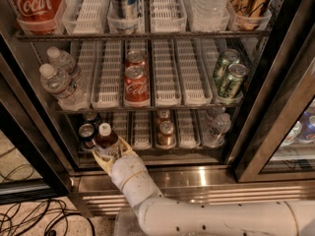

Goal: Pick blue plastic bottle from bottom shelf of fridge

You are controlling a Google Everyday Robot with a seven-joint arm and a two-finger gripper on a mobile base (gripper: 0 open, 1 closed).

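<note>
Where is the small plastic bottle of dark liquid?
The bottle is far left on the bottom shelf, beside a dark blue can, gripper at its base.

The single white arm [221, 219] comes in from the lower right and lies almost level across the bottom of the view. It then bends upward at a rounded elbow. Its wrist [129, 175], wrapped in a pale sleeve, rises and leans to the left. The gripper [112, 152] sits at the front left of the bottom shelf [187, 151], pointing up and inward. Its two yellowish fingers [98, 160] stand one on either side of the lower half of the blue plastic bottle [106, 141], pressed against it.
</note>
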